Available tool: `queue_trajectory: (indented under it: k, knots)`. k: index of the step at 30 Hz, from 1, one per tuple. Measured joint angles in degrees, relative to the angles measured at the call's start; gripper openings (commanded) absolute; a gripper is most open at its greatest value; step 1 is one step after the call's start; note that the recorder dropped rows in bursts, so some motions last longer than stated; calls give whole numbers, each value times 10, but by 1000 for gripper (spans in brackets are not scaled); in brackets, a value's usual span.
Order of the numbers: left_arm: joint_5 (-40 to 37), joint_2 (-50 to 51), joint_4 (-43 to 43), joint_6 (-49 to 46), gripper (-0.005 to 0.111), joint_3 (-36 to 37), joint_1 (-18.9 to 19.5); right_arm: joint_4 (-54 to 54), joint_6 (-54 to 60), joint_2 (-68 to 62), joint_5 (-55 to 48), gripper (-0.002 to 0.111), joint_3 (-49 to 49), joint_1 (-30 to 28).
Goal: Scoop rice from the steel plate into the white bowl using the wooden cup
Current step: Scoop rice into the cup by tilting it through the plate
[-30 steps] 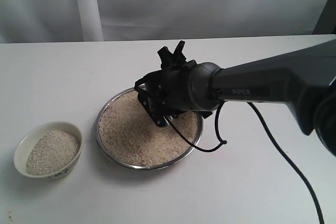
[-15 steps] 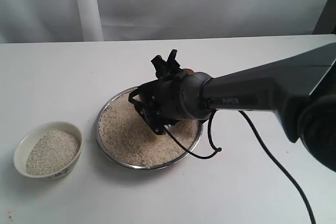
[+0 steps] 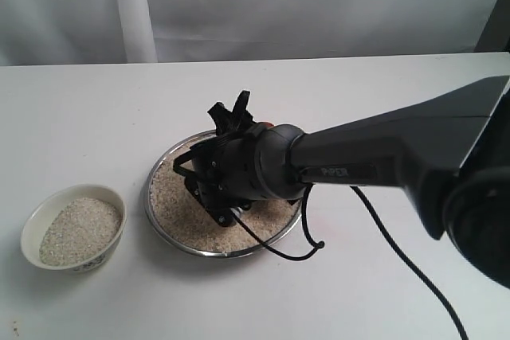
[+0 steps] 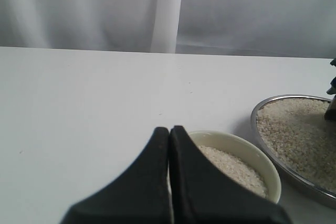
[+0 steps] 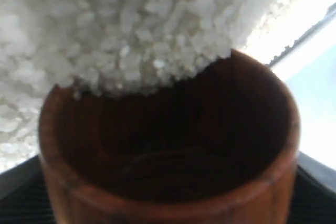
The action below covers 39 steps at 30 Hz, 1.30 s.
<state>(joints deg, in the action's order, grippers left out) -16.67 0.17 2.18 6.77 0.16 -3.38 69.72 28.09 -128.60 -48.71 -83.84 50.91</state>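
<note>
With the right gripper [image 3: 213, 190], jaws set wide about its barrel, held the wooden cup [image 5: 157, 211] tipped mouth-first into the rice [image 5: 131, 24], grains banked against the rim and the dark inside hardly filled, seemingly at the start of a scoop. Worked low over the steel plate [image 3: 227, 254], where the loose heap lay. Parked the left gripper [image 4: 169, 145], jaws pressed together on nothing, near the part-filled white bowl [image 3: 30, 220], apart from the plate, likely to leave the pouring path free.
</note>
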Motion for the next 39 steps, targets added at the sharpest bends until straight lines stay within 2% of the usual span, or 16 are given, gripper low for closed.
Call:
queue_trajectory:
  k: [14, 19, 29, 39]
  knots:
    - [0, 0, 0, 0, 0, 0, 0, -75, 17, 3, -1, 0, 0, 24]
    - [0, 0, 0, 0, 0, 0, 0, -137, 14, 20, 13, 0, 0, 27]
    - [0, 0, 0, 0, 0, 0, 0, -169, -66, 24, 41, 0, 0, 27]
    - [0, 0, 0, 0, 0, 0, 0, -280, -68, 31, 93, 0, 0, -13]
